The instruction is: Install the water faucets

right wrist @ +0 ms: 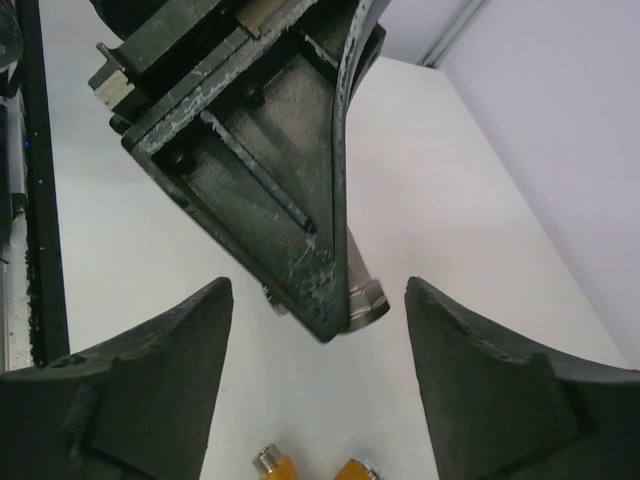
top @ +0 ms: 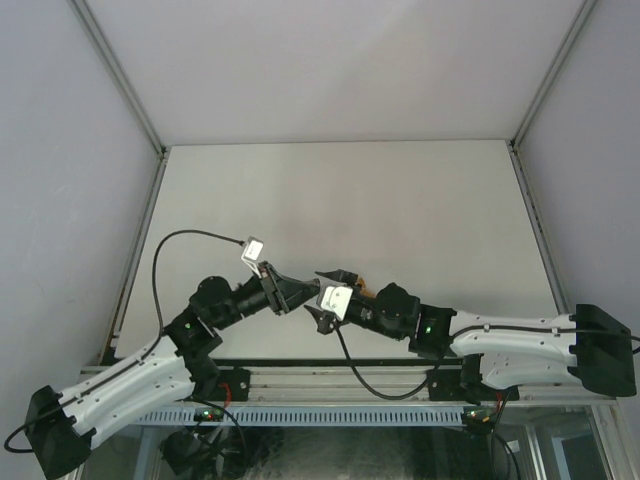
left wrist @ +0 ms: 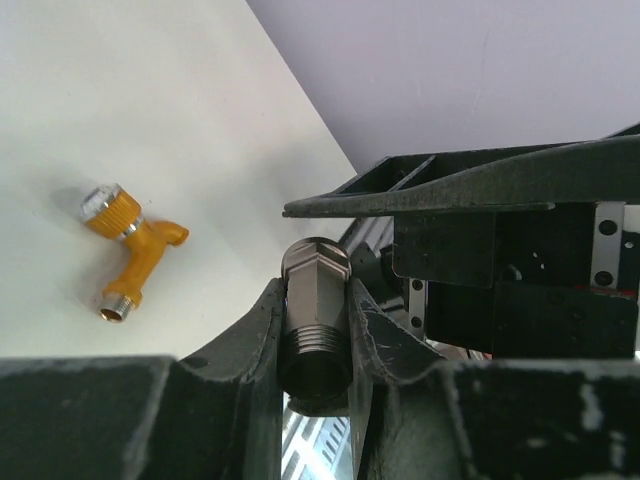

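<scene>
We see the left gripper [left wrist: 314, 305] pinching a grey pipe fitting [left wrist: 316, 272] at the lower centre of its wrist view. The right gripper [right wrist: 318, 292] stands with jaws spread. The orange tap [left wrist: 132, 250] lies on the table [left wrist: 120, 90], at middle left of the left wrist view.

I could read no text, label, brand, number or sign in any of my three views, neither on the orange tap [left wrist: 132, 250] nor on the grey metal fitting [left wrist: 316, 300], so far as I saw.
</scene>
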You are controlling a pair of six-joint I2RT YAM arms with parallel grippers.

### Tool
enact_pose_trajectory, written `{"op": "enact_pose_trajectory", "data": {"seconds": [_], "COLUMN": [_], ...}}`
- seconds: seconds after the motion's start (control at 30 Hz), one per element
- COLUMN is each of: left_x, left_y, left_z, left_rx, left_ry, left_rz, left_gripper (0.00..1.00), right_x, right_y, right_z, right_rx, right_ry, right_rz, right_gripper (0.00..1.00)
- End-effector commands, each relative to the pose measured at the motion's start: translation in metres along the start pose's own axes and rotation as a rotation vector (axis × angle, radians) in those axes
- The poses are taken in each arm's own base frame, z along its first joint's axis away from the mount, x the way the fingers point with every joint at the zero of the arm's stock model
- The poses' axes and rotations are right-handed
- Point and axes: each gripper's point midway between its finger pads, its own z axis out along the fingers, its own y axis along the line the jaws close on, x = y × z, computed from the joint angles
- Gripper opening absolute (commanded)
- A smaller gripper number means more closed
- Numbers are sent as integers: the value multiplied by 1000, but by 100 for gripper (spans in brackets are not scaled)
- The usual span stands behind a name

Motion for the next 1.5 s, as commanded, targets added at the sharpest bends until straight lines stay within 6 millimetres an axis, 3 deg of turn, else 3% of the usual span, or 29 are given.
{"op": "enact_pose_trajectory", "data": {"seconds": [0.0,0.27,0.37,0.43,0.5,0.6,0.73,0.93,1.23,1.47], "left_x": [-31,-40,-42,-42,-42,-40,-35,-33,-25,11], "left_y": [-16,4,9,12,14,18,19,19,27,56], "left_z": [-6,-24,-29,-30,-30,-28,-26,-27,-27,-8], "left_rx": [29,-90,-117,-136,-150,-166,-165,-170,-191,-238], "left_ry": [-134,-192,-197,-199,-196,-185,-155,-137,-103,35], "left_rz": [68,165,190,196,195,193,190,188,207,109], "left_gripper": [0,0,0,0,0,0,0,0,0,0], "right_x": [-23,-9,26,58,87,132,164,182,209,214], "right_y": [-11,-51,-92,-107,-107,-92,-78,-78,-55,-38], "right_z": [-8,-50,-67,-76,-81,-81,-73,-48,-22,-26], "right_rx": [33,61,255,359,394,401,366,273,114,71], "right_ry": [-70,-129,-85,-6,80,269,438,505,603,560], "right_rz": [109,463,702,871,1003,1153,1258,1343,1405,1475], "right_gripper": [73,75,79,78,77,77,76,74,71,71]}}
